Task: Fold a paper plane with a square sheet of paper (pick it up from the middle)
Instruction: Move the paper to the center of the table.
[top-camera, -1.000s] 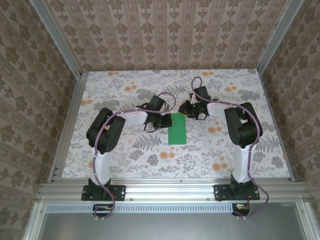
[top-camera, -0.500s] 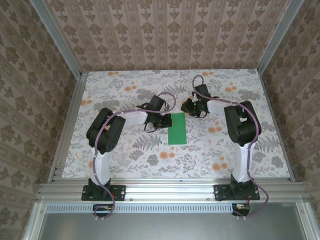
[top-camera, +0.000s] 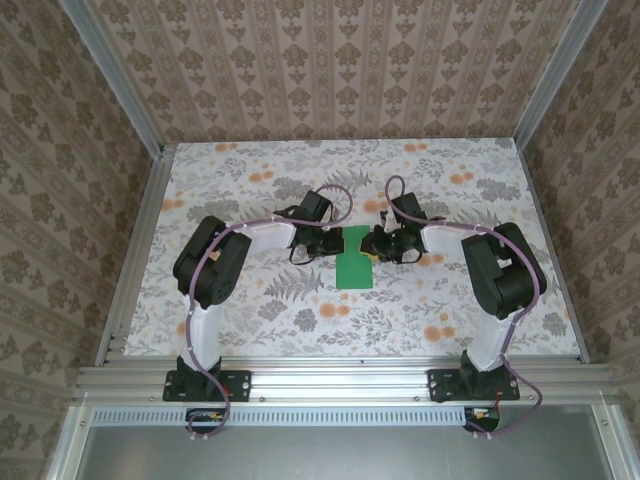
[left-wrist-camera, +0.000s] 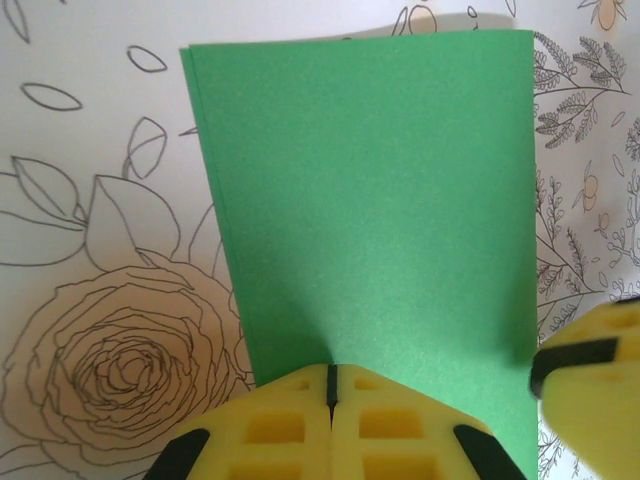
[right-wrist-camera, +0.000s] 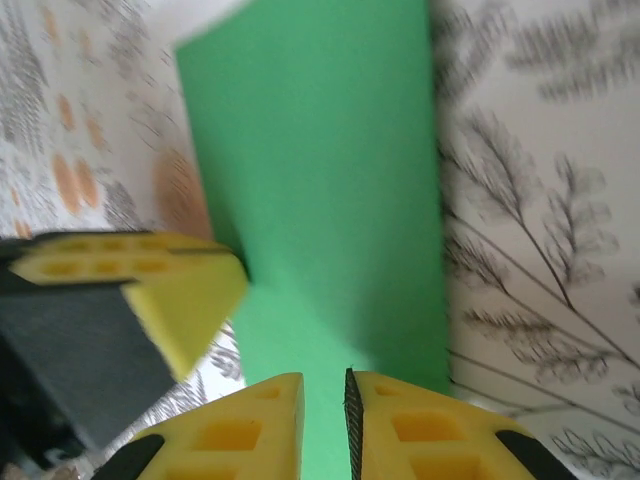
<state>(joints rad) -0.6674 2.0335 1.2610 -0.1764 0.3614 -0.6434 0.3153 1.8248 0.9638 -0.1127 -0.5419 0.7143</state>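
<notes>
From above, the sheet of paper (top-camera: 353, 268) lies flat on the floral table (top-camera: 250, 300) near its middle, between the two arms. It is bright green and shows as an upright rectangle rather than a square. The left arm (top-camera: 212, 262) rises from its base, bends at a raised elbow and stretches its forearm rightward and low, so the left tool (top-camera: 330, 241) sits at the paper's far left edge. The right arm (top-camera: 503, 272) mirrors it, with the elbow high and the forearm reaching leftward. The right tool (top-camera: 376, 246) is at the paper's far right edge, facing the left tool across the narrow sheet.

In the left wrist view, the left tool (left-wrist-camera: 330, 382) points down at the table with its yellow fingers pressed together, only a thin seam between them. It is closed, its tips over the near edge of the sheet (left-wrist-camera: 370, 200). A doubled edge runs along the paper's left side. One yellow finger (left-wrist-camera: 588, 362) of the right tool is at the lower right, just beside the paper's edge.

In the right wrist view, the right tool (right-wrist-camera: 324, 400) hangs over the sheet (right-wrist-camera: 320, 170), its fingers slightly apart with a narrow slit of green between them. It grips nothing I can make out. A finger (right-wrist-camera: 140, 285) of the left tool lies at the left, touching the paper's edge.
</notes>
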